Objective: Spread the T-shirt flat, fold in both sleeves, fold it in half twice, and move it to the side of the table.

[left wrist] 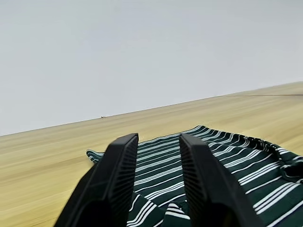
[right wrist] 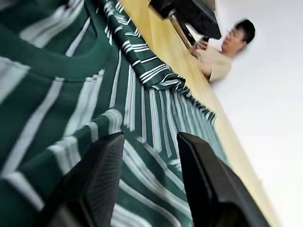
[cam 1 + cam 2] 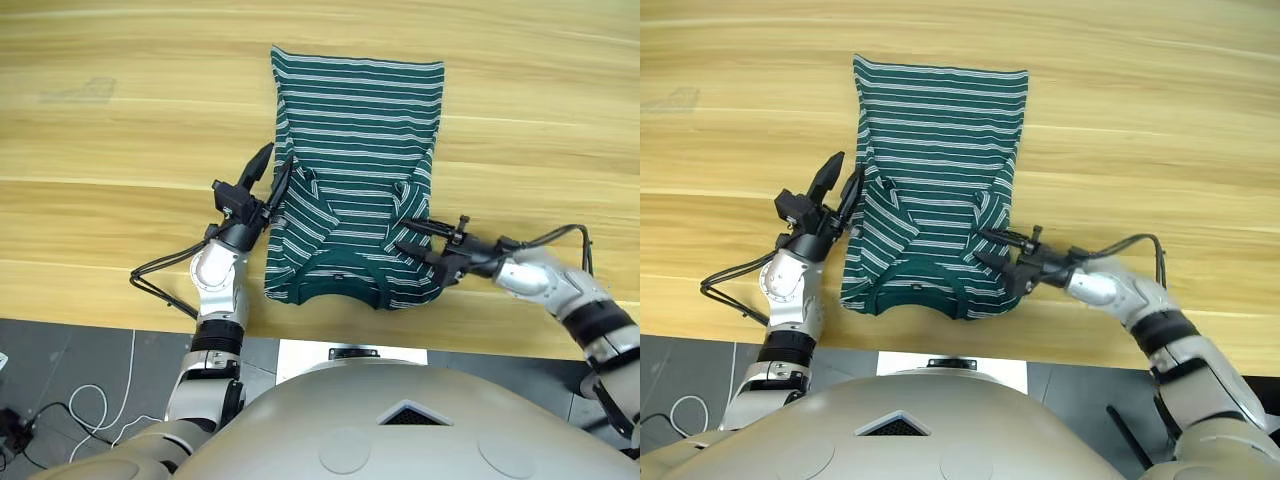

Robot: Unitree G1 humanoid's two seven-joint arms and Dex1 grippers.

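T-shirt (image 3: 355, 150) sits mid-table (image 3: 120, 150), sleeves folded in, collar at 6 o'clock; left gripper (image 3: 279, 156) gapes open at its 9 o'clock edge, right gripper (image 3: 400, 236) open around 4; uneven pinches could probably drag those sleeves loose.

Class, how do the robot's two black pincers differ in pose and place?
The black left pincer points away from the robot at the left edge of the green striped T-shirt; the black right pincer points sideways across its near right corner. Both are open.
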